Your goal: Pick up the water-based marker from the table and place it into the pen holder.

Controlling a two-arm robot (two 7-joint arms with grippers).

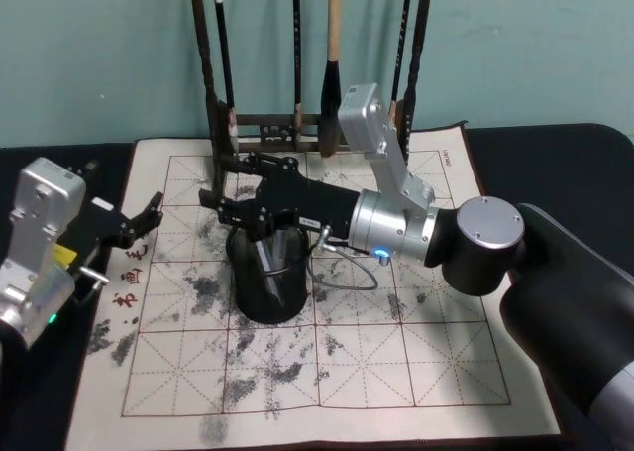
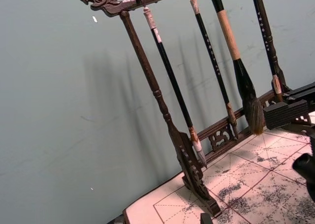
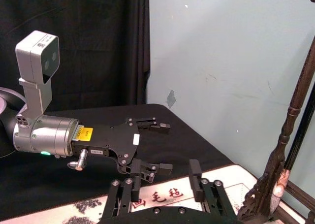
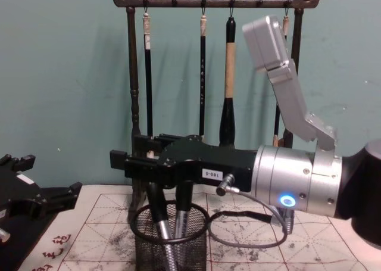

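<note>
The black mesh pen holder (image 1: pixel 267 290) (image 4: pixel 169 238) stands on the ink-stained mat, left of centre. My right gripper (image 1: pixel 267 235) (image 4: pixel 168 208) hangs straight over it, open, with both black fingers pointing left above the rim. Two grey pen barrels (image 4: pixel 163 234) lean inside the cup below the fingers. I cannot tell which one is the marker. In the right wrist view the right gripper (image 3: pixel 161 188) shows its fingers wide apart with nothing between them. My left gripper (image 1: pixel 149 213) (image 3: pixel 165 147) hovers open and empty over the mat's left edge.
A tall dark wooden brush rack (image 1: pixel 297 124) (image 2: pixel 162 120) with several hanging brushes stands just behind the cup. A thin cable (image 1: pixel 342 273) loops off the right wrist beside the cup. The cream mat (image 1: pixel 396 372) lies on the black table (image 1: pixel 555 144).
</note>
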